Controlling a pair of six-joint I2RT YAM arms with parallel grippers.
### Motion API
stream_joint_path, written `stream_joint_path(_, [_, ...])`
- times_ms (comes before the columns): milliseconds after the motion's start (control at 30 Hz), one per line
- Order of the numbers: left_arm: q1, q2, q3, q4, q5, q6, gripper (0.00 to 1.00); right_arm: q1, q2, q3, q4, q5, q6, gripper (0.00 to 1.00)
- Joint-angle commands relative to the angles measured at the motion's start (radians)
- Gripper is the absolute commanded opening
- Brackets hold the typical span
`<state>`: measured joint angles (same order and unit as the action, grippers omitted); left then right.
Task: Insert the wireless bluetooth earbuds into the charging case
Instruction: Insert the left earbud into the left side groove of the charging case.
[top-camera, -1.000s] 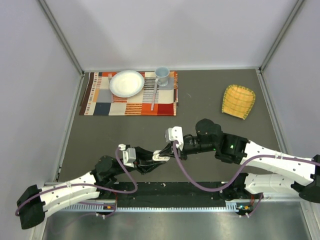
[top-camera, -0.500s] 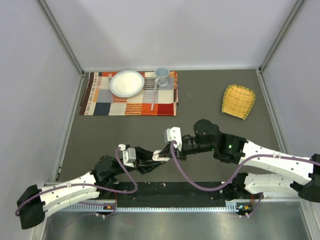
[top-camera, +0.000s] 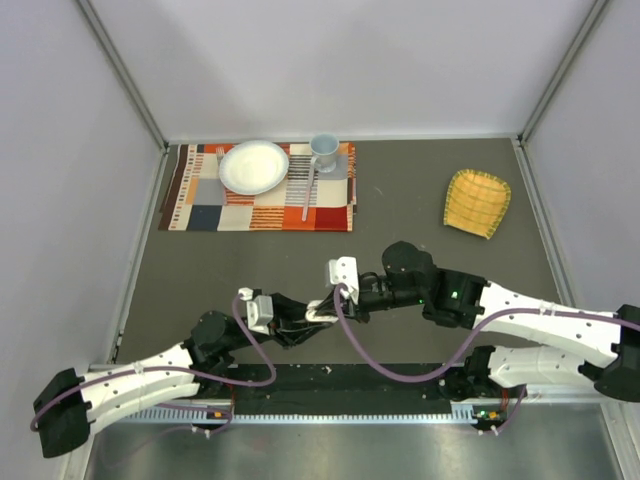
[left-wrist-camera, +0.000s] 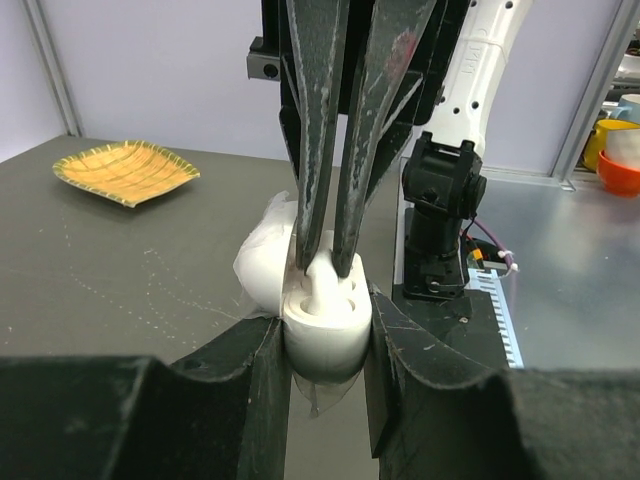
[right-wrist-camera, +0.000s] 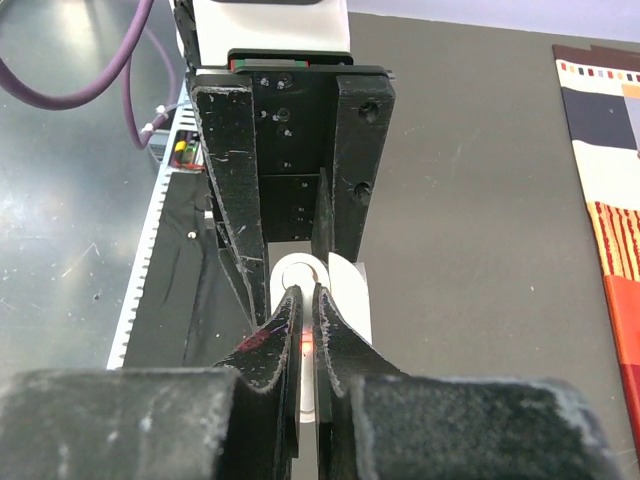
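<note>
1. A dark grey matte table (top-camera: 400, 200), faintly scuffed, stands inside plain pale wall panels joined by metal corner rails.
2. At the far left lies a cloth placemat (top-camera: 250, 212) of orange, red, cream and navy blocks and stripes. It carries a round glossy white plate (top-camera: 253, 166), a pale blue cup (top-camera: 323, 150) and a slim pale spoon (top-camera: 308, 190).
3. Well apart, at the far right, sits a shallow yellow dish (top-camera: 477, 202) with a woven-looking check and a wavy rim.
4. The charging case (left-wrist-camera: 325, 330) is near the table's front middle, between the two arms. It is smooth, glossy white and rounded, with its lid swung open behind it and moulded round wells in its top face. It does not touch the table.
5. The left fingers (left-wrist-camera: 262, 370), scratched black hard plastic, press against the case's two sides and clamp it.
6. The right fingers (left-wrist-camera: 315, 150) are long, tapering and black, with whitish scuffs and a reddish smear on one. They reach in nearly level from the right, almost pressed together, and pinch a tiny glossy white earbud (left-wrist-camera: 322, 285) whose lower end sits in a well of the case.
7. In the right wrist view, a red glow shows between those fingertips.
</note>
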<state>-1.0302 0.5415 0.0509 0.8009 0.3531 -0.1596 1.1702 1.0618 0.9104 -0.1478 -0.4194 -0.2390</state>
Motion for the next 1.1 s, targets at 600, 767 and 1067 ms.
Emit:
stream_joint_path(600, [-0.004, -0.04, 0.026, 0.063, -0.065, 0.008, 0.0, 0.06, 0.05, 0.094, -0.161, 0.106, -0.017, 0.13])
stream_joint_path(767, [-0.004, -0.055, 0.023, 0.052, -0.071, 0.006, 0.0, 0.06, 0.032, 0.11, -0.171, 0.123, -0.017, 0.16])
stream_joint_path(1067, [-0.004, -0.055, 0.021, 0.037, -0.063, 0.009, 0.0, 0.06, -0.036, 0.099, -0.107, 0.166, -0.005, 0.29])
